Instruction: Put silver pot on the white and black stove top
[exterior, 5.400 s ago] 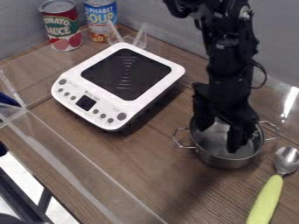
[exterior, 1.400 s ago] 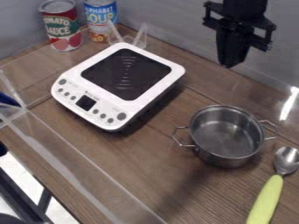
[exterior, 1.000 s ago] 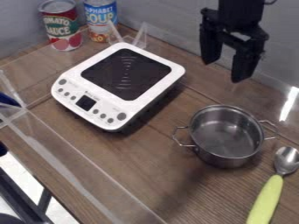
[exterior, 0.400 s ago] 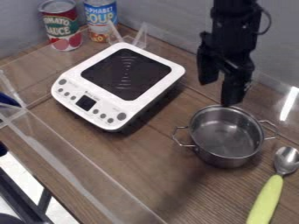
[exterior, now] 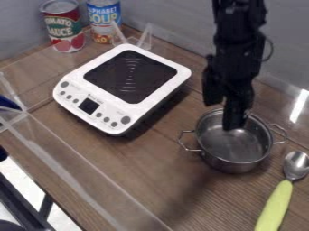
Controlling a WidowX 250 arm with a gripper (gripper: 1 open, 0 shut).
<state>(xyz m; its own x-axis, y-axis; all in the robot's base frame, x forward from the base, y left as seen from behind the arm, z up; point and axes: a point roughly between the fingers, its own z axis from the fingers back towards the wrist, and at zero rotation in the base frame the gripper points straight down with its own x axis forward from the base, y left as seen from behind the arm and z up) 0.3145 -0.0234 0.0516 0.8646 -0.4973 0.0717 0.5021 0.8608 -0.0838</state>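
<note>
The black pincer (exterior: pixel 225 106) is hanging straight down over the silver pot (exterior: pixel 236 143), its fingers spread wide and gripping nothing. One fingertip seems to be dipping inside the pot's rim, though from here I cannot tell whether it is touching metal. The pot is sitting on the wooden desk (exterior: pixel 145 167), well to the right of the white and black stove top (exterior: pixel 126 86). A spoon with a yellow-green handle (exterior: pixel 284 191) is lying just beside the pot, and two cans (exterior: pixel 82 24) are standing behind the stove.
</note>
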